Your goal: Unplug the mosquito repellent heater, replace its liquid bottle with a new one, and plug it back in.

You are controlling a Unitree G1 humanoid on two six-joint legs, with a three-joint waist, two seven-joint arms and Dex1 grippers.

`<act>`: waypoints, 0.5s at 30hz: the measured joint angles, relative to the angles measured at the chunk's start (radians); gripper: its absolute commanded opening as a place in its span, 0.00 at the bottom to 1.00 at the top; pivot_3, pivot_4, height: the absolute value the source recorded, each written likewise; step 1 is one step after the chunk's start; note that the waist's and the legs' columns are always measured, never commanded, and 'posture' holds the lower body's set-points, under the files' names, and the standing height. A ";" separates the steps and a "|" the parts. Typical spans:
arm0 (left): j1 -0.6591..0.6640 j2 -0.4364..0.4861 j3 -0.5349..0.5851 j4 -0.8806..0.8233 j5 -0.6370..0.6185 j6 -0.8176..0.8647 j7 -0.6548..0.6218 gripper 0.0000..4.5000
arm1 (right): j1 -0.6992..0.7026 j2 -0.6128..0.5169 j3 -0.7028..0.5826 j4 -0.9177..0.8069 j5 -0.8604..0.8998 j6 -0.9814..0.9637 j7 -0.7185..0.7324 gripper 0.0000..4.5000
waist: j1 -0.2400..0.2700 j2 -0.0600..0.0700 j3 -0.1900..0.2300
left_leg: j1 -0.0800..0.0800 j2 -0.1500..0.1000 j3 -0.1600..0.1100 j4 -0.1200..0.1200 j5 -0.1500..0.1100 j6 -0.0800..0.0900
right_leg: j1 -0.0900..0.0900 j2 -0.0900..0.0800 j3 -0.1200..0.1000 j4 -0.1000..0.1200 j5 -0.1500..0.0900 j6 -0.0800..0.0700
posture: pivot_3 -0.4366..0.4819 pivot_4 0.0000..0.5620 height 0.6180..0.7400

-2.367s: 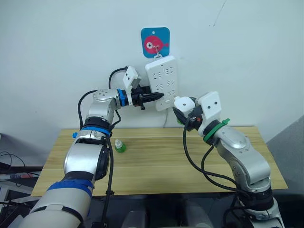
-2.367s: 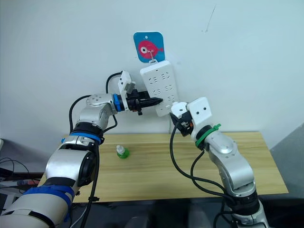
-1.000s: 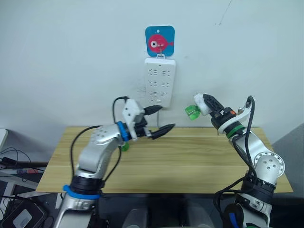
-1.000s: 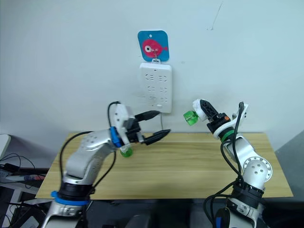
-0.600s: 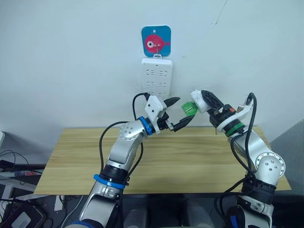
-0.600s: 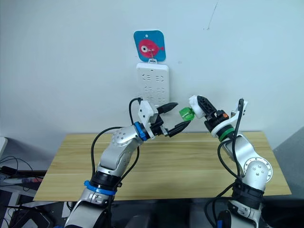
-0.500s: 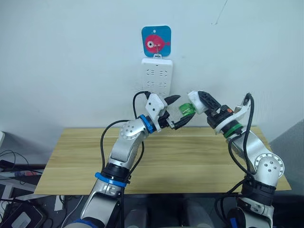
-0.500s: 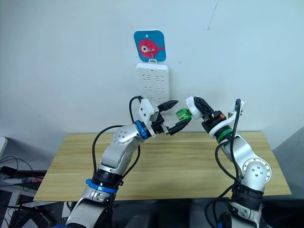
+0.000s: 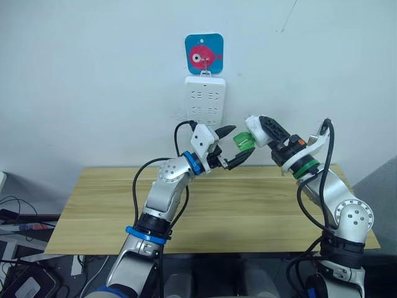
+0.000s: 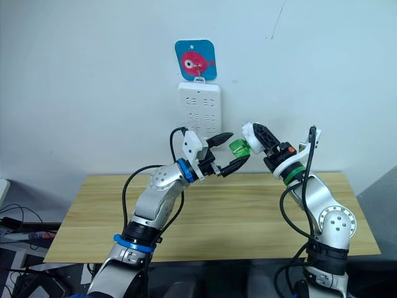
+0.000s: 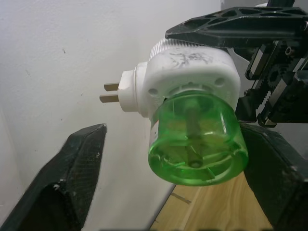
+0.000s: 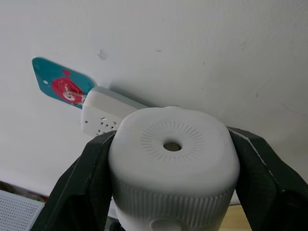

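The table (image 9: 205,211) stands below the wall-hung power strip (image 9: 205,98). The right gripper (image 9: 263,132) clamps the heater (image 9: 253,133) in mid-air over the table. The left gripper (image 9: 236,144) is open, fingers flanking the green bottle (image 9: 240,143) attached to the heater.

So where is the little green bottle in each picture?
Left eye view: the green bottle is in the middle, screwed into the white heater held by the right gripper, below the power strip.
Right eye view: same spot, between the open fingers of the left gripper.
Left wrist view: centre, big and close.
Right wrist view: hidden behind the heater.
Shared landmark: the power strip.
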State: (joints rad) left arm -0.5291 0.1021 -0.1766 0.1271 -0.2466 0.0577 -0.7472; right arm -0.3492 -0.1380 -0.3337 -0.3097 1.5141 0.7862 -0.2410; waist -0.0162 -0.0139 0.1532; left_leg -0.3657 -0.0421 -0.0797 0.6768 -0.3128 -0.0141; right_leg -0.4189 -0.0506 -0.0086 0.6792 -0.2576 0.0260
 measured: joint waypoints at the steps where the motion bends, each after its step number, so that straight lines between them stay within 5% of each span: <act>1: 0.000 -0.002 -0.006 0.000 0.000 0.001 -0.004 0.66 | 0.003 -0.005 0.004 0.000 0.001 -0.009 0.000 0.67 | 0.000 0.000 0.000 | 0.000 0.000 0.000 0.000 0.000 0.000 | 0.000 0.000 0.000 0.000 0.000 0.000 | 0.47 0.25 1.00; 3: 0.000 -0.007 -0.014 0.000 -0.001 0.002 -0.006 0.53 | 0.005 -0.009 0.007 0.000 0.002 -0.018 0.000 0.67 | 0.000 0.000 0.000 | 0.000 0.000 0.000 0.000 0.000 0.000 | 0.000 0.000 0.000 0.000 0.000 0.000 | 0.47 0.26 1.00; 8: 0.007 -0.010 -0.014 -0.002 -0.001 0.002 -0.006 0.51 | 0.011 -0.020 0.021 0.000 0.009 -0.035 0.000 0.67 | -0.002 0.000 0.000 | 0.000 0.001 0.000 0.000 0.000 0.000 | 0.000 0.001 0.000 0.000 0.000 0.000 | 0.47 0.26 1.00; 12: 0.007 0.001 -0.011 -0.001 0.003 0.001 0.000 0.51 | 0.019 -0.034 0.032 0.000 0.032 -0.034 0.007 0.96 | -0.002 0.000 0.000 | 0.000 0.000 0.000 0.000 0.000 0.000 | 0.000 0.001 0.000 0.000 0.000 0.000 | 0.47 0.26 1.00; 15: 0.003 0.051 -0.014 0.004 0.014 -0.011 -0.037 0.51 | 0.033 -0.110 0.051 0.013 0.089 0.019 0.032 1.00 | -0.003 0.000 0.000 | 0.000 0.001 0.000 0.000 0.000 0.000 | 0.000 0.001 0.000 0.000 0.000 0.000 | 0.47 0.26 1.00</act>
State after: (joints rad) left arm -0.5258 0.1532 -0.1901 0.1316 -0.2330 0.0467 -0.7843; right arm -0.3157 -0.2484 -0.2830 -0.2966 1.6028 0.8057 -0.2086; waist -0.0194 -0.0139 0.1533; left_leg -0.3657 -0.0416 -0.0799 0.6767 -0.3129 -0.0140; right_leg -0.4187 -0.0495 -0.0087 0.6788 -0.2576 0.0260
